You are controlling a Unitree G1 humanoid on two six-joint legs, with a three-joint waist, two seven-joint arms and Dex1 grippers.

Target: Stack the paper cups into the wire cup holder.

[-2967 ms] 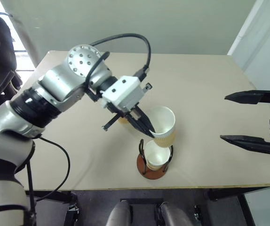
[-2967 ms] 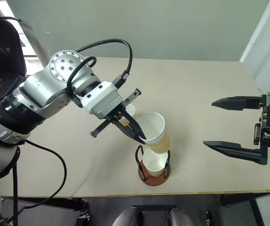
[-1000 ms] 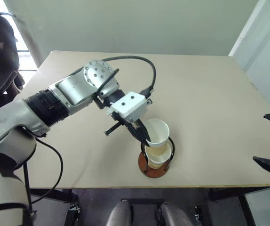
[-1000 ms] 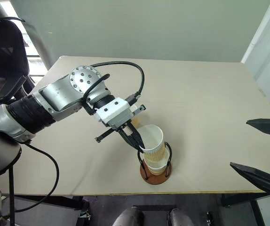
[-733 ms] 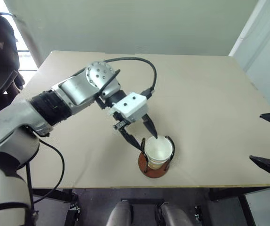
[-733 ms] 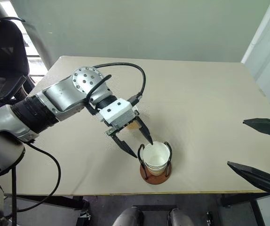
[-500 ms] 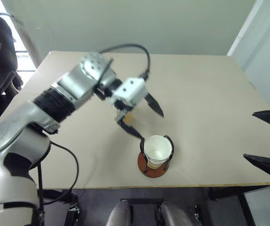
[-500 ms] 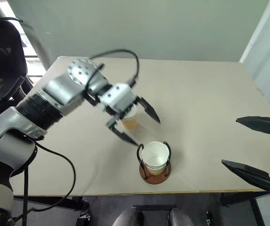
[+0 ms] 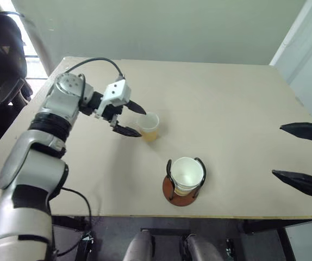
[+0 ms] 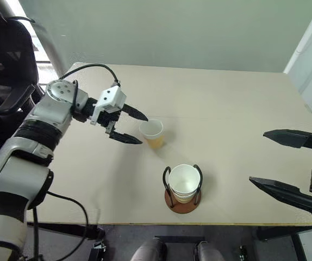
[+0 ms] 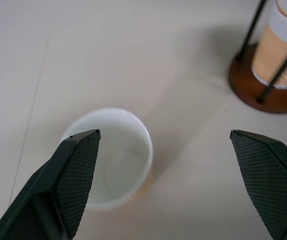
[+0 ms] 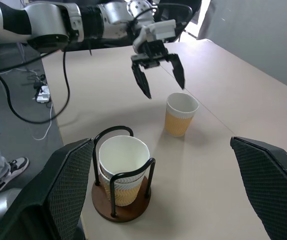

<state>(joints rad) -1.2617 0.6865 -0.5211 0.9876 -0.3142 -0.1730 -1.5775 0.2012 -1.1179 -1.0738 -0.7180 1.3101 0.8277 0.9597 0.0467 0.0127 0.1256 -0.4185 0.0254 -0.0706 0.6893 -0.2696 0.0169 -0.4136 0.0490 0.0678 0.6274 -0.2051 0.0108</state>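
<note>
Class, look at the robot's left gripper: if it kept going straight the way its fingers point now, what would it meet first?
Most likely the loose paper cup standing on the table. The open left gripper points at it from close beside, one finger already near its rim. Whether the fingers would straddle or bump it is hard to judge.

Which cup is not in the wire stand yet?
The lone paper cup standing upright on the table, right by the open left gripper. The other cups sit nested inside the wire cup holder.
</note>
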